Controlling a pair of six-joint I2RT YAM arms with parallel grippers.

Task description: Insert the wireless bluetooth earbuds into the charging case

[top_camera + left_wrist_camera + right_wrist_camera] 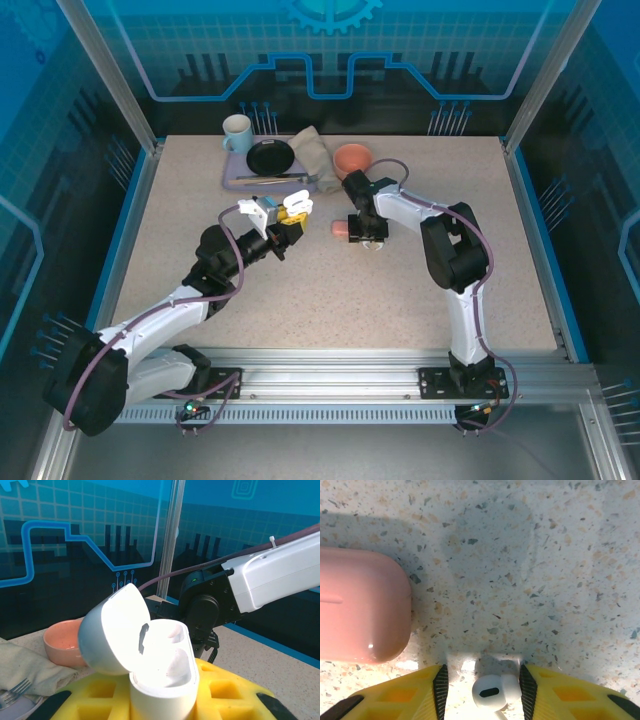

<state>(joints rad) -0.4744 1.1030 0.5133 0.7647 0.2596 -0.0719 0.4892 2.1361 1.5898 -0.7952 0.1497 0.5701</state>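
Left jaws tight on open white case [162, 680]; right jaws part-open, seemingly loose around 1 white earbud [492, 692].

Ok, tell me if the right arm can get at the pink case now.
Probably yes: the pink case lies on bare table just beside the right fingers, nothing between. But an earbud sits between those fingers, so they're occupied.

The worktop [330, 290] is pale beige, flecked with grey and tan; the charging case [162, 675] is glossy white; the other case [360, 605] is salmon pink; the earbud [492, 692] is white with a dark oval; the right end effector [482, 685] has yellow fingers [570, 697] and black pads [526, 690]; the bowl [352, 158] is pink, the plate [270, 157] black; the back wall [320, 60] is blue, gridded.
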